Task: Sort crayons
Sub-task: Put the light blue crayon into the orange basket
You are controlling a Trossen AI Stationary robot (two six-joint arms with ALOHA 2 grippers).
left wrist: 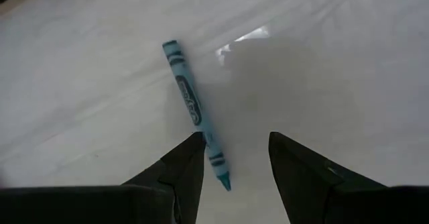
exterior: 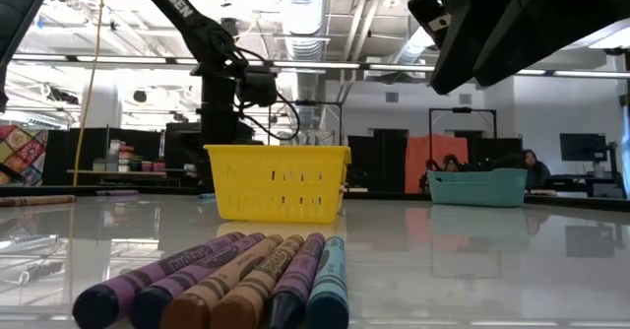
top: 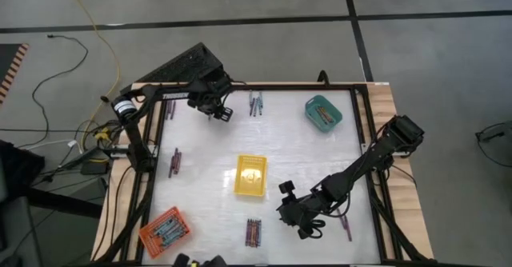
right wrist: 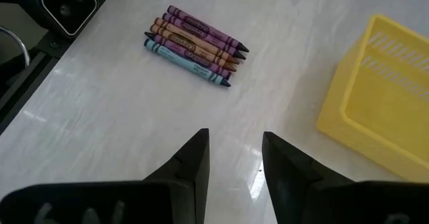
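The left gripper is held over the far left part of the white table, its jaws spread apart with nothing between them. In its wrist view a single teal crayon is seen lying flat on the table, its pointed end just beside the inner edge of one dark finger; whether they touch cannot be told.

The right gripper is held low over the near right part of the table, jaws likewise released and empty. In its wrist view a tight row of crayons in purple, brown and blue is seen lying side by side ahead of the fingers, well apart from them, with the yellow basket off to one side.

From above, the yellow basket is placed near the middle of the table, an orange basket at the near left corner with crayons inside, and a teal basket at the far right, also holding some. Further small groups of crayons are spread about: one near the far edge, one at the left side, and one beside the right gripper.
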